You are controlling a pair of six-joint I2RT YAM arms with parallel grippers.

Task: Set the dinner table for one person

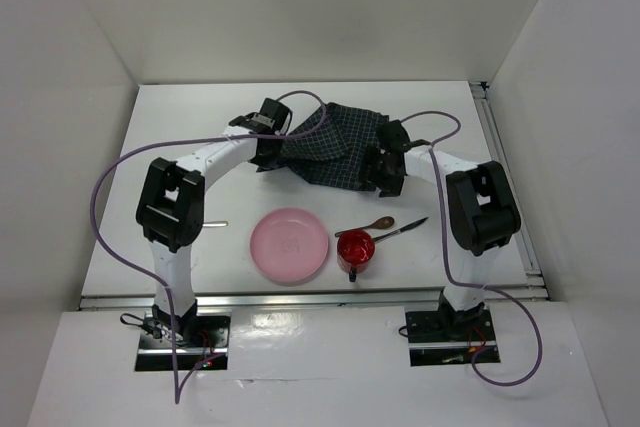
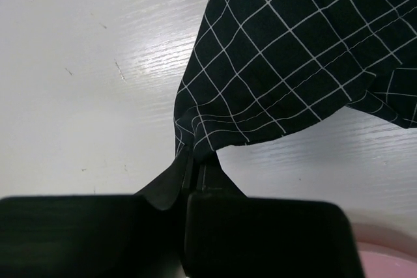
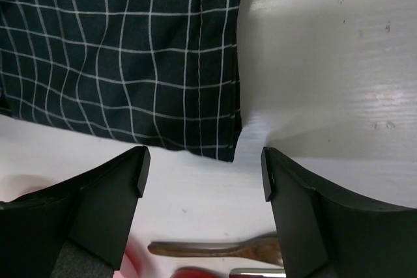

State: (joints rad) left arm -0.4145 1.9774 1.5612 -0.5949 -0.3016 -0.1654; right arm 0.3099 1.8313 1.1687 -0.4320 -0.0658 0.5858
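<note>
The dinner table (image 1: 180,117) is a white top. On it lies a crumpled dark navy checked placemat (image 1: 335,142), between both arms. My left gripper (image 1: 268,159) is shut on the placemat's near left corner; in the left wrist view the cloth (image 2: 293,63) bunches into the closed gripper (image 2: 194,157). At the placemat's right side, my right gripper (image 1: 385,175) is open. In the right wrist view this gripper (image 3: 202,174) has its fingers spread just below the cloth's corner (image 3: 225,144), with table and a wooden spoon showing between them.
Near the front edge sit a pink plate (image 1: 290,245) and a red cup (image 1: 355,250), with a wooden spoon (image 1: 368,225) and a dark-handled utensil (image 1: 402,230) behind the cup. A thin metal utensil (image 1: 215,224) shows beside the left arm. White walls enclose the table.
</note>
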